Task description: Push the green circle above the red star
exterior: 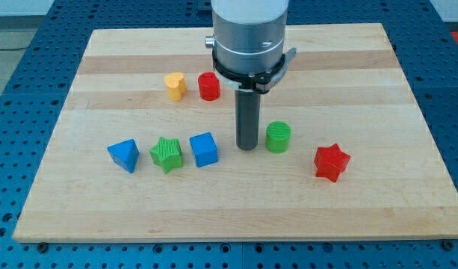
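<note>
The arm comes down from the view's top over a pale wooden worktop (pixel 378 90), and it carries no hand at all, only a straight dark rod, so there is nothing released or clenched to speak of. The rod's tip (pixel 247 147) rests on the wood just to the view's left of the green circle (pixel 278 137); whether the two touch I cannot tell, the gap being very slight if there is one.

The green circle stands upright near the middle of the board. The red star (pixel 332 162) lies to the view's right of it and lower, a short way apart, not touching.

Toward the view's left, in a loose row, sit a blue cube (pixel 204 149), a green star (pixel 166 155) and a blue triangle (pixel 124 155), each close to its neighbour. The cube is near the tip on its left side.

Higher up, toward the view's top, a yellow heart (pixel 175 86) and a red cylinder (pixel 208 87) stand side by side, just left of the arm's grey housing.
</note>
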Robot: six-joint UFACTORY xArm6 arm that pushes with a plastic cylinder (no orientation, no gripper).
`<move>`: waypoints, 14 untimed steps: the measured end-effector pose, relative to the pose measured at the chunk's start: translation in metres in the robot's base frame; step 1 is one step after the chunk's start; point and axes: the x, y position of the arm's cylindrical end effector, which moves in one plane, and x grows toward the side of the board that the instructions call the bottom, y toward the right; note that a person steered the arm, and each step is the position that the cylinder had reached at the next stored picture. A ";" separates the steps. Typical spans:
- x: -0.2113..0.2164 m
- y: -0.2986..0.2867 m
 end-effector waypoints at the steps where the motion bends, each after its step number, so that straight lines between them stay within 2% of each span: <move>1: -0.003 0.012; 6: -0.006 0.066; 11: -0.006 0.077; 13: -0.006 0.044; 14: -0.007 0.003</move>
